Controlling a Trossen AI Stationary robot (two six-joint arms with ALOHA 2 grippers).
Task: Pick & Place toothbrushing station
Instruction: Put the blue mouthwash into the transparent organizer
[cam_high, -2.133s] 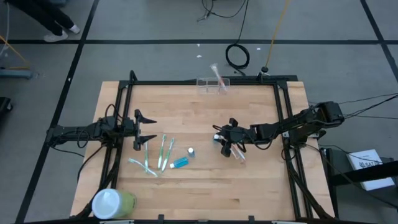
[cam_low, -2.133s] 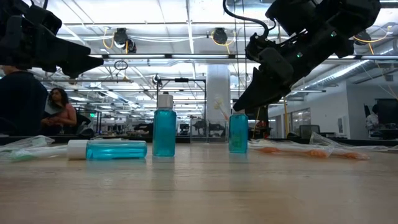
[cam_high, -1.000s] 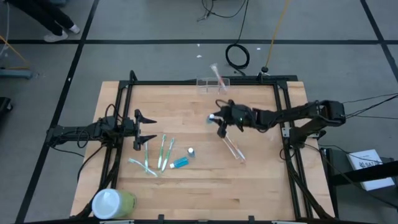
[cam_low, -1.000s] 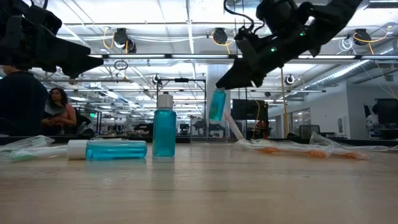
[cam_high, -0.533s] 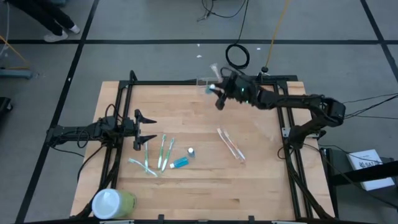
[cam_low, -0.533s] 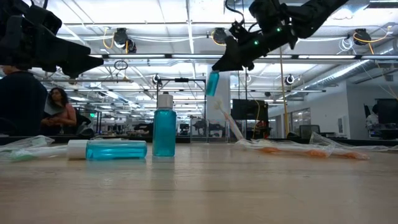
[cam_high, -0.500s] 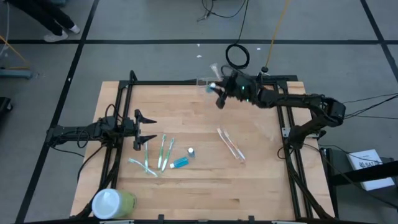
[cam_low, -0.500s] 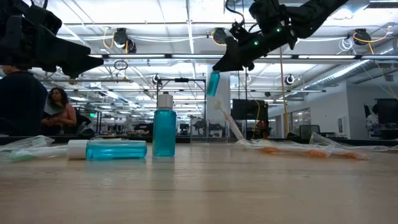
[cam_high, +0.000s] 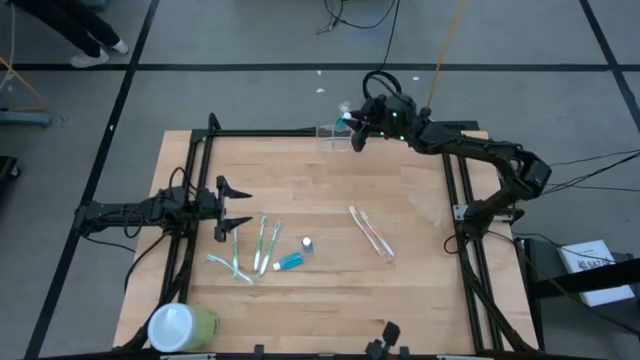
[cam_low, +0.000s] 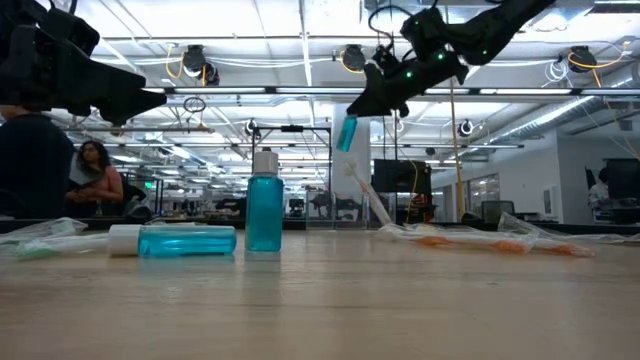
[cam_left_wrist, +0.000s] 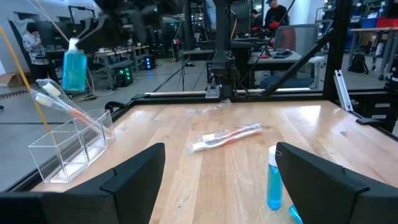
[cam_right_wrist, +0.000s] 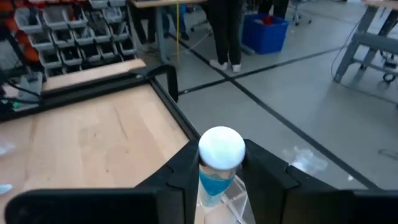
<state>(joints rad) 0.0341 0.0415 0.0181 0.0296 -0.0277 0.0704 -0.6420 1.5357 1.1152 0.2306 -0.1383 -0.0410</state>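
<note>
In the high view the right gripper is seen at the far edge of the table, above the station, but what it carries is hard to make out there. The right wrist view supplies it: a small blue bottle with a white cap is clamped between the two fingers, cap towards the camera. The low view shows this bottle hanging tilted, well above the tabletop. The left wrist view alone shows the station clearly: a low clear box with dividers, standing at the far table edge, with a toothbrush leaning in it, and the bottle held above it.

The right arm is stretched out long from its base at the right side to the far edge. The left gripper waits well above the table at the left side, its jaws spread wide apart.

On the wooden table lie four toothbrushes near the left gripper, a lying bottle, an upright bottle, and packaged brushes towards the middle. A green cylinder stands at the near left corner. In the low view a seated person is seen in the room beyond.
</note>
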